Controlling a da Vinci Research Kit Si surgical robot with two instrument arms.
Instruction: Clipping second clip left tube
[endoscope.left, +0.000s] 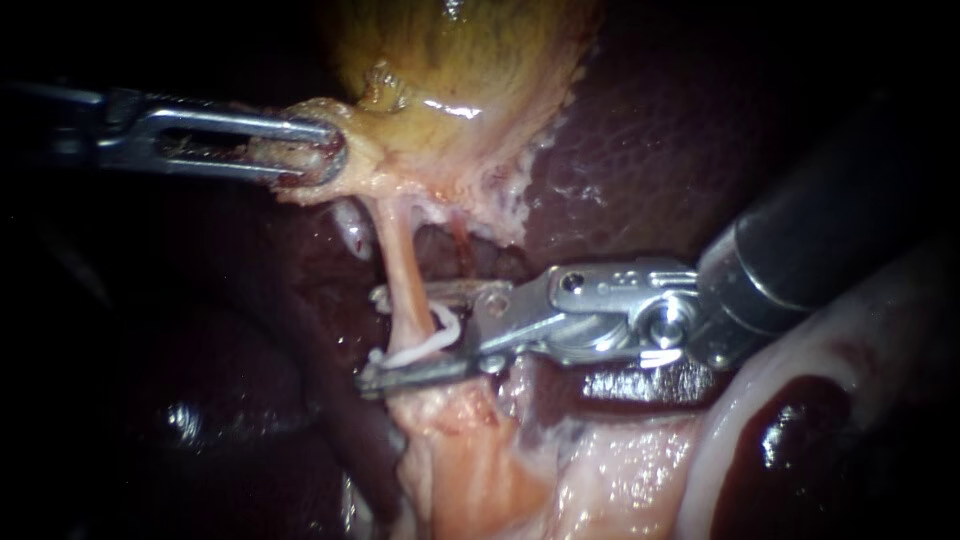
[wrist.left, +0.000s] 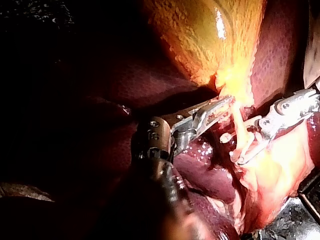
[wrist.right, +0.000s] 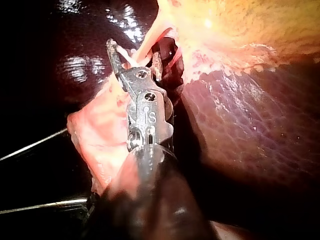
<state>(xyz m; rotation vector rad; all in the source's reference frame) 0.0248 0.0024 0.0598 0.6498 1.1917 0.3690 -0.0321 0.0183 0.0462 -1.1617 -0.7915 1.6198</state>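
Behind both instruments lies the dark liver (endoscope.left: 640, 170), with the yellow gallbladder (endoscope.left: 470, 60) beyond the left instrument (endoscope.left: 325, 152), whose jaws are clamped on the gallbladder's lower edge. The right instrument (endoscope.left: 385, 338) has its jaws apart, straddling the pale left tube (endoscope.left: 400, 265); a white clip (endoscope.left: 435, 343) lies across that tube between them.

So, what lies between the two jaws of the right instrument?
In the endoscope view, the pale left tube runs between the open jaws of the right instrument, with a white clip across it.
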